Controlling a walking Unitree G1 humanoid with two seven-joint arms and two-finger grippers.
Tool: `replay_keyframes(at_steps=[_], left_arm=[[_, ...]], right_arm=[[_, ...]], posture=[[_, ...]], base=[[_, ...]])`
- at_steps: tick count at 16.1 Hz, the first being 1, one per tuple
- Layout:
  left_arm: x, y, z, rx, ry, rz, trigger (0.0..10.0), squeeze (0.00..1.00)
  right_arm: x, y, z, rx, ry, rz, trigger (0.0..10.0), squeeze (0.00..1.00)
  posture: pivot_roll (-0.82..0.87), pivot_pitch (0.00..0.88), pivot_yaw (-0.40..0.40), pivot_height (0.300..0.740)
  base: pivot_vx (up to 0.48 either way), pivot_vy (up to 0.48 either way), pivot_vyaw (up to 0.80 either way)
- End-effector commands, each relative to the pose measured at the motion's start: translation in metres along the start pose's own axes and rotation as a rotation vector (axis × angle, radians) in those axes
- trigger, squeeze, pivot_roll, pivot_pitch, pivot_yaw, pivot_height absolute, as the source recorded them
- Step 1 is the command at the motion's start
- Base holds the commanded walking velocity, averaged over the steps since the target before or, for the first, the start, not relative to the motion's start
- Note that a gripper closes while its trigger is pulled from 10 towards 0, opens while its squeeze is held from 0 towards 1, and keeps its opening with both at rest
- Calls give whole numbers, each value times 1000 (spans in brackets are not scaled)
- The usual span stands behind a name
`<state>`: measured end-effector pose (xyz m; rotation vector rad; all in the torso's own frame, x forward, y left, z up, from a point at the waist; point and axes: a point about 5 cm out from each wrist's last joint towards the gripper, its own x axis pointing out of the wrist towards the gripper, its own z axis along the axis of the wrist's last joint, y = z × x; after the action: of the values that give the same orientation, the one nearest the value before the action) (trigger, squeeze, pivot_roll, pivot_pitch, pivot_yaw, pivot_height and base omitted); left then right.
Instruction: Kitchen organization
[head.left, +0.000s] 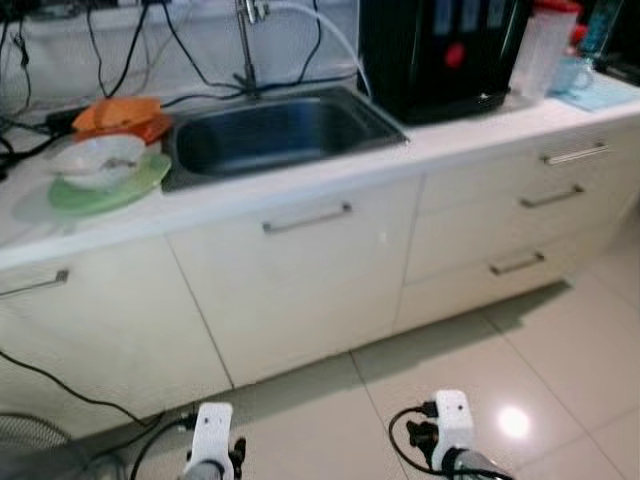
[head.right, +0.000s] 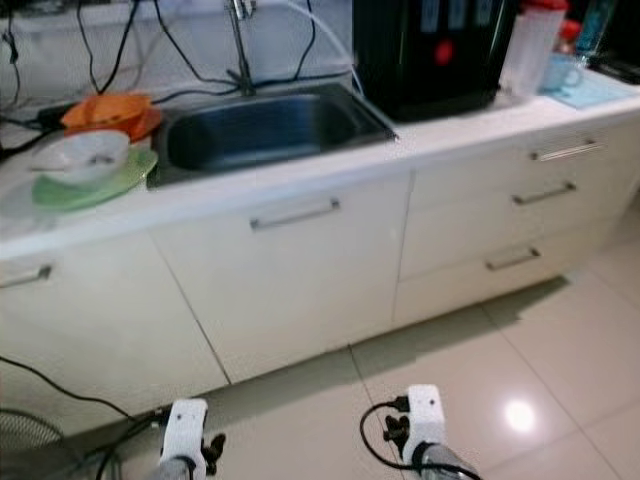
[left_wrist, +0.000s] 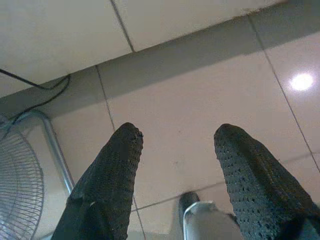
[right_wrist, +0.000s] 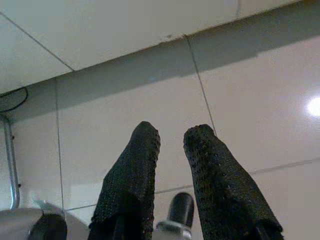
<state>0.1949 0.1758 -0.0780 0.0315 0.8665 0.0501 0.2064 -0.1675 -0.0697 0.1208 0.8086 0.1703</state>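
White bowl (head.left: 98, 160) on green plate (head.left: 110, 188) w/ orange dish (head.left: 122, 118) sit left of sink (head.left: 275, 135); left gripper (left_wrist: 177, 147) wide open, right gripper (right_wrist: 172, 142) part open, both empty, hanging low over floor — robot should step closer before reaching.

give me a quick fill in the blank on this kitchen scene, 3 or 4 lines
1. The white bowl sits on a ____ plate.
2. The orange dishes lie on the robot's ____ side of the sink.
3. The left gripper hangs over the floor with its fingers ____.
4. The black appliance stands on the sink's ____ side.

Missing words: green; left; open; right
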Motion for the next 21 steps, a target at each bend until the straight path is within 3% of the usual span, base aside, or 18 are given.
replay_keyframes(at_steps=[1,7,10,14,21], left_arm=[[-1,12,0,9,-2,32,10000,0],[-3,11,-9,-3,17,42,10000,0],[-2,8,-7,-12,10,38,10000,0],[-3,11,-9,-20,9,50,10000,0],[-4,8,-14,-2,19,36,10000,0]], right_arm=[[4,12,4,3,-5,33,10000,0],[3,7,4,17,-10,6,10000,0],[2,6,2,18,0,0,10000,0],[2,8,-1,6,13,15,10000,0],[1,7,-7,32,28,9,10000,0]], posture=[[28,0,59,740],[26,0,49,740],[38,0,44,740],[47,0,38,740],[38,0,52,740]], base=[[480,0,0],[480,0,0],[430,0,800],[0,0,800],[0,0,0]])
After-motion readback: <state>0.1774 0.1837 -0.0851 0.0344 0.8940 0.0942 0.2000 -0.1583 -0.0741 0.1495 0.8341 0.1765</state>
